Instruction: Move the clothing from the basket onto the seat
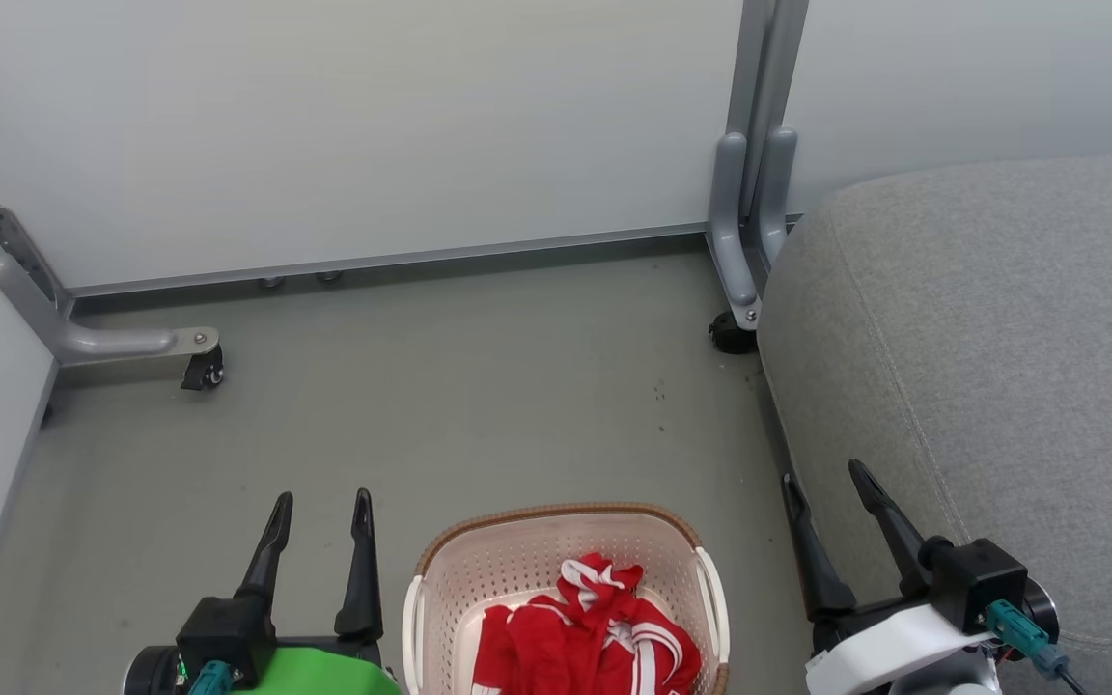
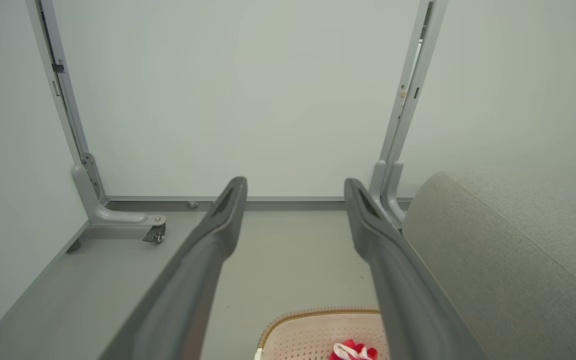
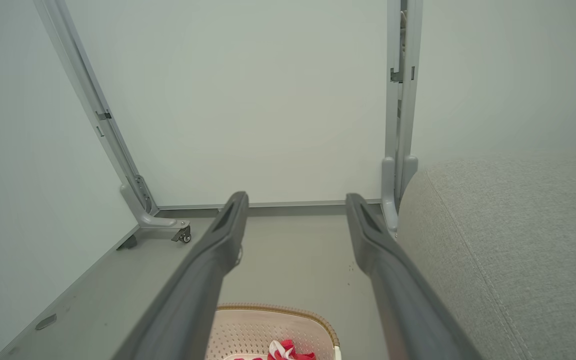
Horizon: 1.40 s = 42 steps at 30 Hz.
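The clothing (image 1: 585,632), a bunched red heap with white stripes, lies in the perforated laundry basket (image 1: 556,514). The basket stands on the floor (image 1: 469,386) between my two grippers, just right of my left gripper (image 1: 323,495) and just left of my right gripper (image 1: 821,472). Both grippers are released, fingers spread wide with nothing between them, and both sit beside the basket rather than over it. The grey seat (image 1: 1000,338) rises just right of my right gripper, very close to its outer finger.

I see three risks from here. The garments look tangled, so a pinch on one top fold could drag the rest out and drop it on the floor short of the seat. A fingertip could snag a hole or a handle and tip the light basket. My right arm could brush the seat's side.
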{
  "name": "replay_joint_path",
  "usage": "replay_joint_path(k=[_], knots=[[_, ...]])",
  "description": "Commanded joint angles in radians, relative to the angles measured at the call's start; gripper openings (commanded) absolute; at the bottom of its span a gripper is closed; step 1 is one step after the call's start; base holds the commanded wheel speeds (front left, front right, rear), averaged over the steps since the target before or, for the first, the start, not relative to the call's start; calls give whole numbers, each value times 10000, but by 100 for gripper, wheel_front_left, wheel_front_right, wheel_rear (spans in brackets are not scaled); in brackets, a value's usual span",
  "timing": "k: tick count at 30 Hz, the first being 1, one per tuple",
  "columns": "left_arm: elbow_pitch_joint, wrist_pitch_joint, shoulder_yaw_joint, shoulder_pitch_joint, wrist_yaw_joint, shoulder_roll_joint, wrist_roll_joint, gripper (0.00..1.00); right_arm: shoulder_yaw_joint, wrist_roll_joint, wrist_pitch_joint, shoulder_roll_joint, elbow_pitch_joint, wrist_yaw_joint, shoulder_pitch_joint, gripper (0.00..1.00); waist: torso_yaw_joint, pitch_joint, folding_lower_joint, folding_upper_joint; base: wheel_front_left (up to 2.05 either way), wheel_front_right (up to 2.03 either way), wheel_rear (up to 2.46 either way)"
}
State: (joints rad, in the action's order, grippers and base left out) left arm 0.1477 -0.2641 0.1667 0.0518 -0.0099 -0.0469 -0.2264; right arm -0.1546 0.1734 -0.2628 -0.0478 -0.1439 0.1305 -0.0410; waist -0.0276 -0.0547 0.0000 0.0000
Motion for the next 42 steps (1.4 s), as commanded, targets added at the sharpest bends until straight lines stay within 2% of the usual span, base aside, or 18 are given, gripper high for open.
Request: replay_joint_path(k=[1, 12, 21, 28, 34, 42], knots=[[34, -6, -15, 59, -14, -62, 4, 100, 17, 34, -31, -45, -3, 4, -91, 100, -3, 9, 0, 0, 0, 0, 0], [65, -6, -93, 20, 58, -62, 98, 100, -66, 58, -31, -43, -2, 4, 19, 100, -109, 175, 0, 0, 0, 0, 0], [437, -5, -26, -268, 155, -63, 466, 100, 34, -31, -31, -42, 50, 4, 372, 100, -745, 896, 0, 0, 0, 0, 0], [1048, -5, 140, -1440, -19, -61, 989, 100, 912, 59, -31, -36, 413, 2, 1251, 100, -1061, 2874, 0, 0, 0, 0, 0], [2118, -5, 429, -3072, -474, -68, 1523, 100, 1976, 52, -31, -28, 843, 2, 2249, 100, -1028, 4781, 0, 0, 0, 0, 0], [4216, -6, 1406, -5315, -1026, -436, 2201, 100, 2146, -121, -31, -30, 1524, 2, 3422, 100, -1248, 6769, 0, 0, 0, 0, 0]])
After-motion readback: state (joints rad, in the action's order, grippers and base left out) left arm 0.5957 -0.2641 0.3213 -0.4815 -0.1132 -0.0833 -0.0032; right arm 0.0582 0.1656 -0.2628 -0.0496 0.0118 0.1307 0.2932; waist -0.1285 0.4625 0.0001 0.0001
